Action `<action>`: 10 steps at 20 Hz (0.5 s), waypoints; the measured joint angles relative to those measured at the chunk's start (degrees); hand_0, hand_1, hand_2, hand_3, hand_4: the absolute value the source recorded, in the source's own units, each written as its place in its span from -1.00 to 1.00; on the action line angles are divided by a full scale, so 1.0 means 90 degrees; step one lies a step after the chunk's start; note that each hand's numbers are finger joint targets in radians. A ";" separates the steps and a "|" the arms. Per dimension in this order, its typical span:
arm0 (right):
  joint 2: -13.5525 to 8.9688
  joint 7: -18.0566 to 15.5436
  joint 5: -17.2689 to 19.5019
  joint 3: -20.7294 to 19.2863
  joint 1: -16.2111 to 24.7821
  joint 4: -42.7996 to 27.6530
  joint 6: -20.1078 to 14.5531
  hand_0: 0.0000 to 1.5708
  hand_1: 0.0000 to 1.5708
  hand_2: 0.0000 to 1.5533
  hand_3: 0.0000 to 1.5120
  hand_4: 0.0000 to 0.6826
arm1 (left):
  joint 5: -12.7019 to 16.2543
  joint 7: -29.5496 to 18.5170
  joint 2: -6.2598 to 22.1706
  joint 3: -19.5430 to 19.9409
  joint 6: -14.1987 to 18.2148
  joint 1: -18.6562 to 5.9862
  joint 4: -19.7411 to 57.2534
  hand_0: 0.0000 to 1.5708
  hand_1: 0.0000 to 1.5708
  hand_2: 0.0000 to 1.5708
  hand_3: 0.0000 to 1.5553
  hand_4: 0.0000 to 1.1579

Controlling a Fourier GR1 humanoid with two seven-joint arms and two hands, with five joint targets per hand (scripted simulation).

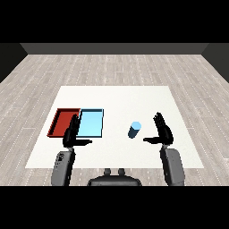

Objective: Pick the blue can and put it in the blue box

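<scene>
Blue can (134, 129) stands upright on the table (120, 96), well apart from the blue tray (91, 123) at its 9 o'clock. Our right hand (163, 132) waits at the can's 3 o'clock, fingers straight, thumb out, not touching. Left hand (71, 133) also relaxed, holding nothing. We judge: slide right hand toward 9, curl round the can's middle, keep it upright.

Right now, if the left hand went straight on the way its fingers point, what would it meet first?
The left hand points away across the table, where the red tray and blue tray meet. It would likely pass over their near edges first; its height is unclear.
</scene>
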 measured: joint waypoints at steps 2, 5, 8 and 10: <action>-0.0040 -0.0313 -0.0283 -0.0152 0.0006 0.0035 0.0271 -1.00 -1.00 -1.00 -1.00 -1.00 | 0.0120 -0.0556 -0.0077 0.0007 -0.0046 0.0120 -0.0023 -1.00 -1.00 -1.00 -1.00 -1.00; -0.0076 -0.0755 -0.0466 -0.0256 0.0052 0.0201 0.0601 -1.00 -1.00 -1.00 -1.00 -1.00 | 0.0254 -0.1124 -0.0094 0.0094 -0.0218 0.0098 0.0131 -1.00 -1.00 -1.00 -1.00 -1.00; -0.0093 -0.0948 -0.0514 -0.0331 -0.0077 0.0429 0.0723 -1.00 -1.00 -1.00 -1.00 -1.00 | 0.0334 -0.1310 -0.0127 0.0132 -0.0246 0.0025 0.0149 -1.00 -1.00 -1.00 -1.00 -1.00; -0.0134 -0.0951 -0.0611 -0.0410 -0.0126 0.0439 0.0803 -1.00 -1.00 -1.00 -1.00 -1.00 | 0.0382 -0.1473 -0.0138 0.0131 -0.0322 0.0109 0.0194 -1.00 -1.00 -1.00 -1.00 -1.00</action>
